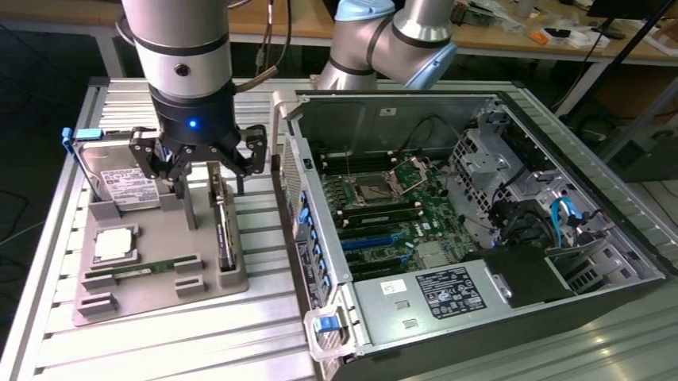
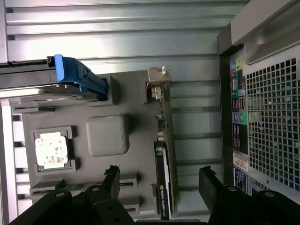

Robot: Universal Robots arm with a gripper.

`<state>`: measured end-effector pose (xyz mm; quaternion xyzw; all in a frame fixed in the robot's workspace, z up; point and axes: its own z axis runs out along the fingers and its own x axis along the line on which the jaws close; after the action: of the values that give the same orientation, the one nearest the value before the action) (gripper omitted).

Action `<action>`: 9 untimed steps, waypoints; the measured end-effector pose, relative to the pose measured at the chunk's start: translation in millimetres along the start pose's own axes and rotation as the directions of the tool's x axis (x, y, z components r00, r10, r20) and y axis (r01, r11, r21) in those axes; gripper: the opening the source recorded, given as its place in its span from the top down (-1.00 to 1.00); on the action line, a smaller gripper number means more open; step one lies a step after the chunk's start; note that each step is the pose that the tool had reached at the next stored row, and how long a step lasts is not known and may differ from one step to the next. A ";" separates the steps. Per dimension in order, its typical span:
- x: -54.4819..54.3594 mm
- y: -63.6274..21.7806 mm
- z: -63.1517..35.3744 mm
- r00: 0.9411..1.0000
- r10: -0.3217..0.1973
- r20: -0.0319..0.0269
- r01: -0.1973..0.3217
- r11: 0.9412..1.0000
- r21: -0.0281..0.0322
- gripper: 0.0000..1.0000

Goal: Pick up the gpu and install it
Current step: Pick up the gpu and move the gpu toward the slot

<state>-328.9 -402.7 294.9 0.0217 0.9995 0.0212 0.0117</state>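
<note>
**Gripper over card, jaws wide**

My gripper (image 1: 212,168) is spread fully and holds nothing. The graphics card (image 2: 164,140) is straight below it, standing on edge in a slot along the tray's (image 1: 138,298) side. The card's long axis runs across my closing line, one finger on each side.

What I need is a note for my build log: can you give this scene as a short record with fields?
pincer: open, above the gpu, one finger to each side of the card
gpu: standing on edge in its slot of the grey holder, not lifted
holder also carries: hard drive in a blue frame, processor, RAM stick
computer case: side open, to the exterior view's right of the holder
task state: gpu not yet picked up
</note>
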 end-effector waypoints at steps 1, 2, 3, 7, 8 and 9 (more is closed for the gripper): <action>0.0 -0.1 1.7 1.000 0.000 0.000 0.000 1.000 0.000 -0.56; 0.1 -0.2 3.6 1.000 0.000 0.000 0.000 1.000 0.000 -0.56; 0.2 -0.2 5.5 1.000 0.000 0.000 0.000 1.000 0.000 -0.56; 0.2 -1.9 12.7 1.000 0.000 0.000 0.000 1.000 0.000 -0.56; 0.3 -2.4 14.5 1.000 0.000 0.000 0.000 1.000 0.000 -0.56; 0.3 -3.0 16.2 1.000 0.000 0.000 0.000 1.000 0.000 -0.56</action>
<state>-328.9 -405.0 278.5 0.0217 0.9995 0.0211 0.0117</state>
